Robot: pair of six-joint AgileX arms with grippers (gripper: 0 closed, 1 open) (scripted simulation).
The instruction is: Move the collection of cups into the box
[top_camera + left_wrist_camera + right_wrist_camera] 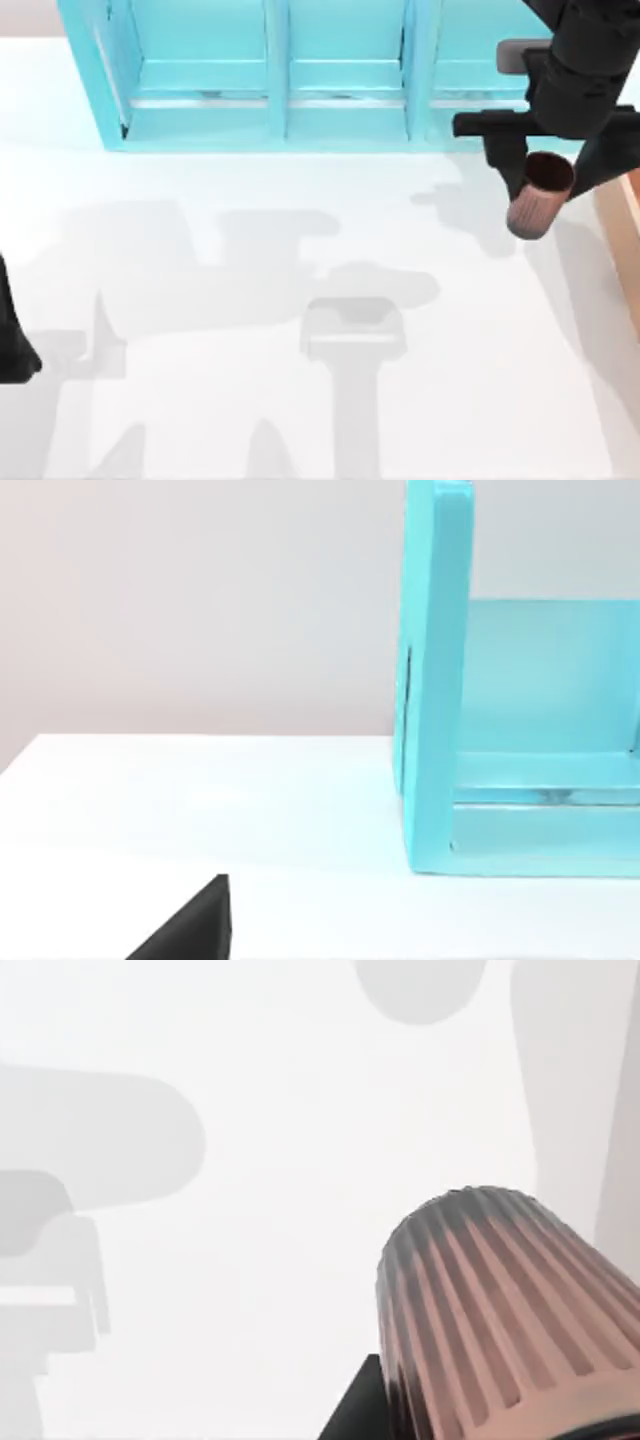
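The right gripper (535, 185) carries a cup (538, 198) above the desk (300, 400) near its right side, jaws closed on it. The cup hangs tilted, its dark mouth toward the turquoise shelf unit (280, 80), its ribbed base toward the desk. No writing shows. The box (625, 230) is cut off at the right edge. The left arm (12, 340) sits parked at the left edge.

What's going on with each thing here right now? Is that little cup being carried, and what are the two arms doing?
Cup: lifted off the table, tilted, held by the right gripper, near the table's right side.
Box: at the table's right edge, just right of the cup.
Turquoise shelf unit: standing at the back.
Left gripper: parked at the table's left edge.
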